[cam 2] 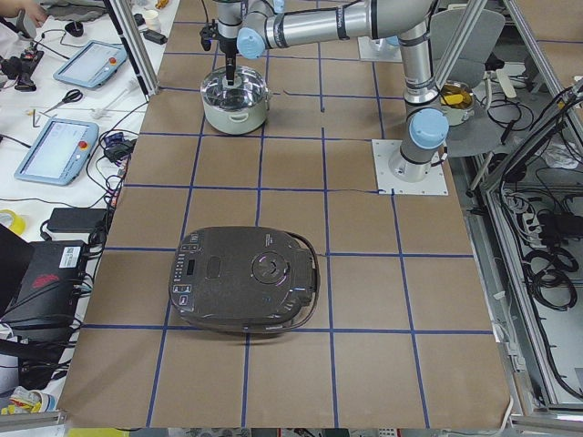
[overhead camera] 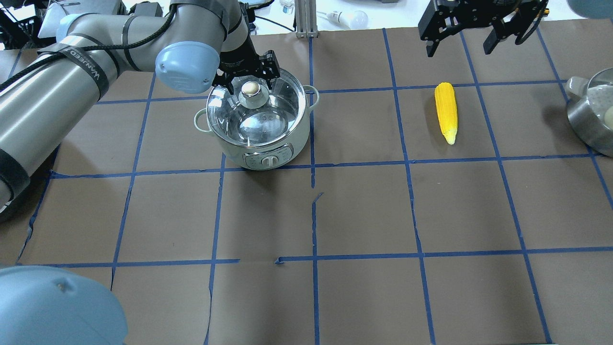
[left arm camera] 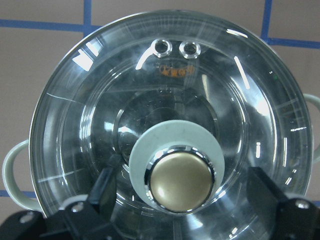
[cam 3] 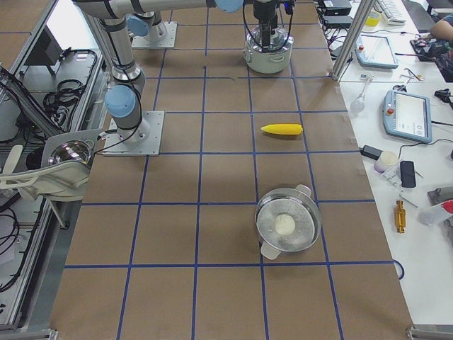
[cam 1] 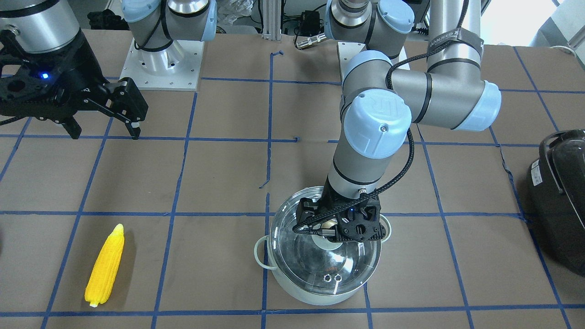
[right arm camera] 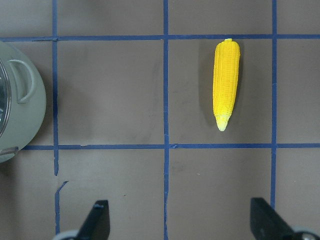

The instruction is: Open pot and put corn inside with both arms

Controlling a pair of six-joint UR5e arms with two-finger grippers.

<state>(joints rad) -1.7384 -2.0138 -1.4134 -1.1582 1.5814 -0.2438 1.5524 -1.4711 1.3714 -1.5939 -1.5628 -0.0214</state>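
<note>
Since the lid (overhead camera: 261, 120) sits closed on the pot (overhead camera: 293, 143), the knob (left arm camera: 180, 181) is the place to take hold. The pot stands on the counter (overhead camera: 364, 215) on the robot's left, with the left gripper (left arm camera: 182, 197) right above it. Its fingers (left arm camera: 105, 192) are spread, one on each side of the knob, and neither appears to touch it. The knob is round, polished and brass-coloured, so it will likely be slippery. A squeeze low on it, near the pale collar, should hold better than one on the domed top. The lid is glass with a metal rim. It is probably fairly heavy for its one small grip point, and it is fragile, so a straight lift and a gentle set-down suit it.

The corn (overhead camera: 446, 112) lies flat on the counter on the robot's right, well apart from the pot. The right gripper (overhead camera: 459, 48) hangs high above the counter beyond it, fingers spread and holding nothing. The cob looks like stiff, light plastic with a ribbed surface, which should give good friction. Because it is round and tapered, it may roll or squirt toward the thin end. A pinch across the thicker middle looks safest.
</note>
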